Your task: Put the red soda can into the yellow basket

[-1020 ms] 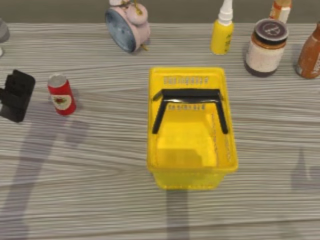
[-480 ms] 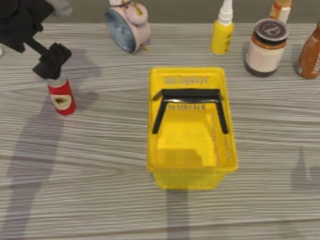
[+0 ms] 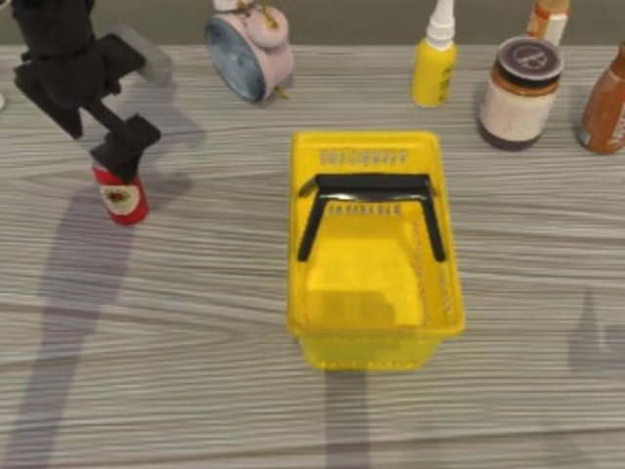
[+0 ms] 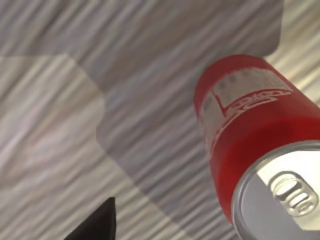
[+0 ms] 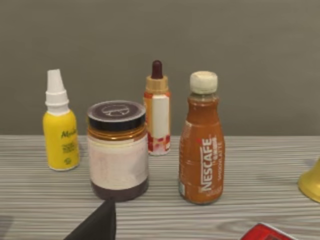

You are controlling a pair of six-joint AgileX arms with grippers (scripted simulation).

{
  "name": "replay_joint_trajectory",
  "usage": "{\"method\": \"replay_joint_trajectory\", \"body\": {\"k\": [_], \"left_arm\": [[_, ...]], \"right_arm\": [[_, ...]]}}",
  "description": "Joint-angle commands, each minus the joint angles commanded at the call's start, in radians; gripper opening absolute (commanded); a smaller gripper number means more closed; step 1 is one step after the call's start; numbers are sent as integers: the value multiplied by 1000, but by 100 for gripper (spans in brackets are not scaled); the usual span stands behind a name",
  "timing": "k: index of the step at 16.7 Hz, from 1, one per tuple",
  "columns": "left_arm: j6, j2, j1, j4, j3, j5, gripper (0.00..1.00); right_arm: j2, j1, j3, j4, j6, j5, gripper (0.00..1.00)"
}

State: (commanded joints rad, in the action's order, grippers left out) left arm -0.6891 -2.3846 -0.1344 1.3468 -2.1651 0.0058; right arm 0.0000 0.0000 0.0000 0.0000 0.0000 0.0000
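The red soda can [image 3: 122,195] stands upright on the table's left side, well left of the yellow basket [image 3: 376,249], whose black handles lie across its open top. My left gripper [image 3: 125,156] hangs open just above the can's far side and hides its top in the top view. In the left wrist view the can [image 4: 250,125] fills the right side, silver lid close to the camera, with one black fingertip [image 4: 100,225] apart from it. My right arm is outside the top view; only one of its fingertips [image 5: 100,222] shows, open and holding nothing.
Along the back edge stand a pink alarm clock [image 3: 249,54], a yellow nozzle bottle [image 3: 435,63], a dark-lidded jar [image 3: 520,90], a dropper bottle [image 3: 549,18] and a brown-red bottle [image 3: 605,103]. The basket's walls rise above the table.
My left arm has come in from the left edge, swung round the back and brought its gripper down over the can's top. Can and basket have stayed put.
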Motion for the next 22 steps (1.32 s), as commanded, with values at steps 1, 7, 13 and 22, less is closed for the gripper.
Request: {"method": "replay_joint_trajectory", "body": {"k": [1, 7, 13, 22], "left_arm": [[-2, -9, 0, 4, -8, -1, 100], [-1, -8, 0, -2, -2, 0, 100], [-3, -25, 1, -165, 142, 0, 100], [-3, -28, 1, -180, 156, 0, 70]], "right_arm": [[0, 0, 0, 0, 0, 0, 100], [0, 0, 0, 0, 0, 0, 100], [0, 0, 0, 0, 0, 0, 100], [0, 0, 0, 0, 0, 0, 100]]}}
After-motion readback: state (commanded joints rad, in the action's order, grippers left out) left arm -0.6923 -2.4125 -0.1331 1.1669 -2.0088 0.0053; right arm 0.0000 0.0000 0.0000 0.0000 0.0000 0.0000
